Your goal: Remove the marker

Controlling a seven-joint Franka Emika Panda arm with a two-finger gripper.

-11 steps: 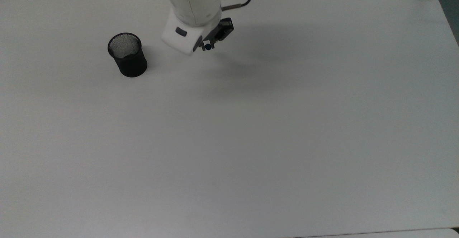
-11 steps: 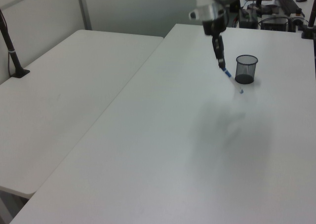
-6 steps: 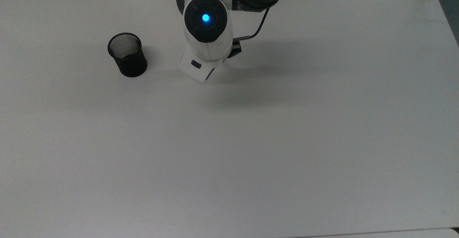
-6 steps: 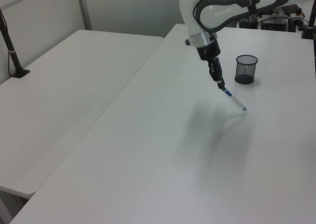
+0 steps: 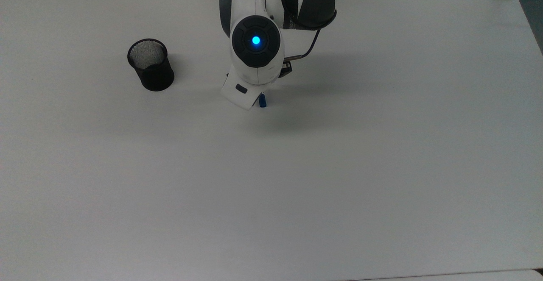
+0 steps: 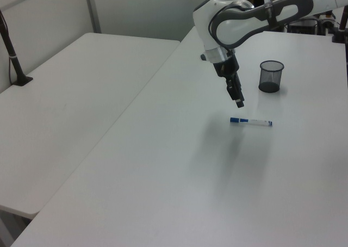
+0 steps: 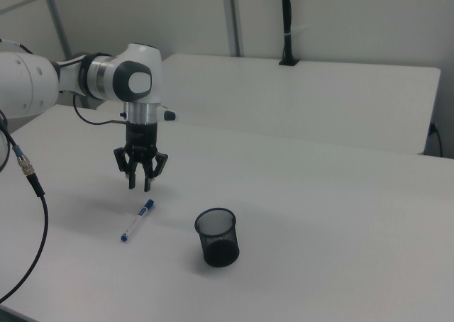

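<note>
Marker's out of the cup, flat on the table

The marker (image 7: 137, 220) lies on the table (image 7: 319, 215) near the cup (image 7: 217, 237), not touching it. The gripper (image 7: 140, 182) hangs just above it, fingers spread and empty, so the job looks basically done.

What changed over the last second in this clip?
The hand let go of the marker: a second ago it hung tilted from the fingers, now it lies flat on the table, with the hand open above it. The mesh cup stayed put.
</note>
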